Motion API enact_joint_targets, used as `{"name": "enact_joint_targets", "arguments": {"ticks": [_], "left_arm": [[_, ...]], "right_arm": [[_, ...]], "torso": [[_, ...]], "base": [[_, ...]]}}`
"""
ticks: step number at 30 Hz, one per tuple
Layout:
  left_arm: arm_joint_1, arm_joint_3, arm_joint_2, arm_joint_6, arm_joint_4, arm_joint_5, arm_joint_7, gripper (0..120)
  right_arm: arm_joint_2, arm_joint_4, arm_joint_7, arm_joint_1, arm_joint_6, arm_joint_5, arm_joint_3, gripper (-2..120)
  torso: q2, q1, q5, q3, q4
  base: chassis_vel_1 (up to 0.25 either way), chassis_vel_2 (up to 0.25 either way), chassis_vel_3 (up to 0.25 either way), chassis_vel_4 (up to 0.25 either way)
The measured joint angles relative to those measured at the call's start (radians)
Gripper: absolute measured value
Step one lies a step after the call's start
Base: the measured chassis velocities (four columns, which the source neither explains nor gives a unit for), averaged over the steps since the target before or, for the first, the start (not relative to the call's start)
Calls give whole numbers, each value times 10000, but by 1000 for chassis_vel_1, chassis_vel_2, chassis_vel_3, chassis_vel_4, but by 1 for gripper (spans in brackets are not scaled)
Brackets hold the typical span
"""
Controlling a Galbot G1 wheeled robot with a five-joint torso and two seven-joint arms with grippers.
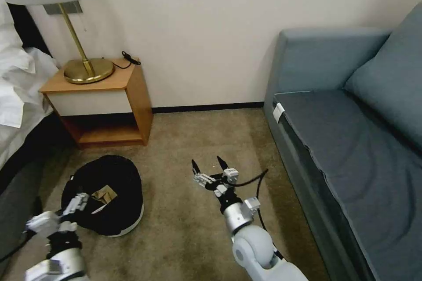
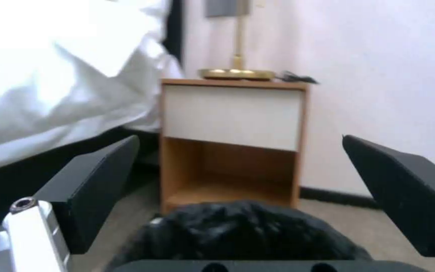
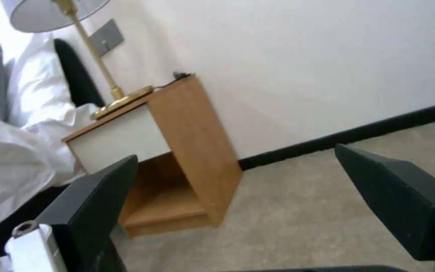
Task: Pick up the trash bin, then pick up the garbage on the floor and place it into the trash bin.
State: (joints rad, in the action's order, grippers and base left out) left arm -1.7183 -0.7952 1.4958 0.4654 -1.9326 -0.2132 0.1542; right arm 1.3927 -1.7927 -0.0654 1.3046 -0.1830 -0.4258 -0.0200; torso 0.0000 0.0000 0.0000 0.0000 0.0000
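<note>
The trash bin (image 1: 115,175), a low round bin lined with a crinkly black bag and with a white base rim, stands on the carpet in front of the nightstand. A tan crumpled piece of garbage (image 1: 104,194) lies inside it. My left gripper (image 1: 80,200) is at the bin's near left rim, open. In the left wrist view its fingers (image 2: 91,185) stand wide apart with the black bag (image 2: 242,230) just below and ahead of them. My right gripper (image 1: 207,166) hovers open over bare carpet to the right of the bin, holding nothing; its fingers (image 3: 404,196) are spread wide.
A wooden nightstand (image 1: 132,96) with a brass lamp (image 1: 88,70) stands against the wall behind the bin. The bed (image 1: 17,96) with white linen lies to the left. A blue-grey sofa (image 1: 351,149) lines the right side. Open carpet (image 1: 184,237) lies between bin and sofa.
</note>
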Motion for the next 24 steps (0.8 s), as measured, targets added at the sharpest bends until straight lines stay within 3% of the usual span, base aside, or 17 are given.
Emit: {"name": "enact_joint_targets", "arguments": {"ticks": [5, 24], "left_arm": [[147, 405, -43, 4, 231, 680, -113, 100], [230, 790, -173, -90, 452, 691, -389, 100]], "right_arm": [[327, -337, -71, 384, -69, 33, -407, 100], [674, -642, -94, 922, -97, 217, -1140, 100]], "torso": [[0, 0, 1, 0, 0], [0, 0, -4, 0, 1]], "base": [[0, 0, 0, 0], [0, 0, 0, 0]]}}
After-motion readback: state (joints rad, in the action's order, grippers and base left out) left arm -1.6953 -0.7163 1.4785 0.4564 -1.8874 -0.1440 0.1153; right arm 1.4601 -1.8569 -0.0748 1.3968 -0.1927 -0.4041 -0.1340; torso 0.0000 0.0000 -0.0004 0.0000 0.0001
